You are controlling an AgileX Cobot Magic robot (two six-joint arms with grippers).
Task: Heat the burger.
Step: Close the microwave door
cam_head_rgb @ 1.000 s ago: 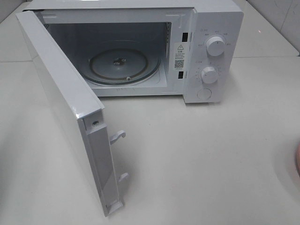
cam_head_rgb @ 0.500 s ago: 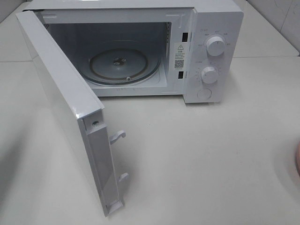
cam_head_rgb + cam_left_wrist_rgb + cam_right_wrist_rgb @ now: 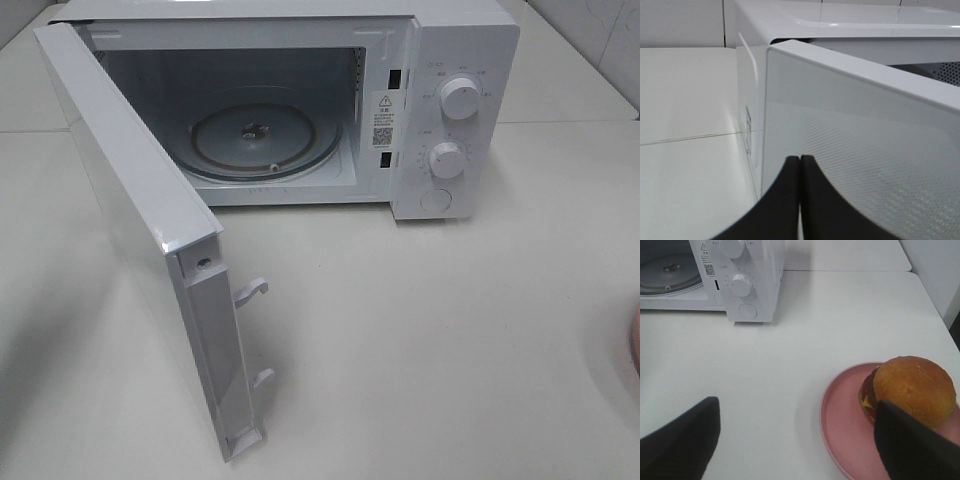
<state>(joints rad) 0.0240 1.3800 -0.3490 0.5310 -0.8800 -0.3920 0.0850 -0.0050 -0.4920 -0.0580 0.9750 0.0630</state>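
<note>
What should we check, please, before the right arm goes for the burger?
1. Microwave door swung open: ok.
2. Turntable bare: ok.
3. Burger upright on the pink plate: not ok, it lies on its side.
4. Right gripper open, nothing held: ok.
5. Right gripper around the burger: not ok, one finger overlaps it, the other is well off the plate.
6. Left gripper shut, beside the door: ok.

A microwave (image 3: 300,100) is seen standing at the back of the table (image 3: 450,350), its door (image 3: 140,220) swung open to the left and forward. A turntable (image 3: 265,140) is seen inside the cavity. To the right, nearer the front, the burger (image 3: 912,387) is set on a plate (image 3: 845,425).
</note>
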